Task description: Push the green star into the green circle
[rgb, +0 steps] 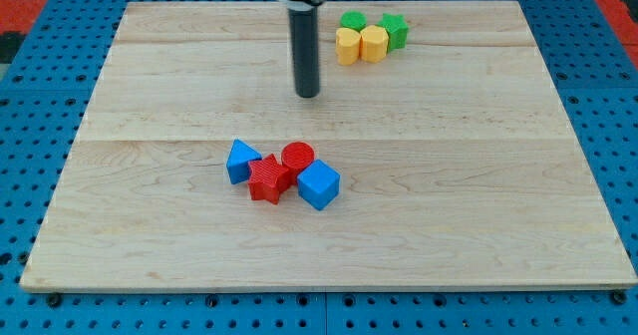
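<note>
The green star (396,30) sits near the view's top, at the right end of a tight cluster. The green circle (352,21) is at the cluster's top left, a short gap away from the star. Two yellow blocks lie in front of them: a yellow heart-shaped block (347,47) and a yellow pentagon (374,44), which touches the green star. My tip (308,95) rests on the board, left of and below this cluster, touching no block.
A second cluster lies at the board's middle: a blue triangle (240,161), a red star (267,179), a red circle (297,157) and a blue cube (318,185). The wooden board (478,175) lies on a blue pegboard.
</note>
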Motion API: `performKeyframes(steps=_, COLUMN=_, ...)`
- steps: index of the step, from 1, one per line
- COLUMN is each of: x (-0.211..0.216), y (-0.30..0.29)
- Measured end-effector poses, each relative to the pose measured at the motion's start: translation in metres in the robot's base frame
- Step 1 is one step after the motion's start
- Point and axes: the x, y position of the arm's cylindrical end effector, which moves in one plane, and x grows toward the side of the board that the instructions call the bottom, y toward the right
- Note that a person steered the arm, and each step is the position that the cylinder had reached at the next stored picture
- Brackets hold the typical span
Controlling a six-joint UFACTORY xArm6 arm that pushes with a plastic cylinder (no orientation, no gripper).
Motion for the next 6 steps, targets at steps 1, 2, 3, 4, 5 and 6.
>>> performKeyframes(steps=1, x=0.000, y=0.112)
performKeyframes(steps=2, x=-0.044, y=0.191)
performKeyframes(steps=3, x=-0.111, y=0.181)
performKeyframes(steps=4, x=-0.123, y=0.135)
performKeyframes(steps=5, x=-0.128, y=0.098)
performKeyframes(steps=6, x=-0.128, y=0.089)
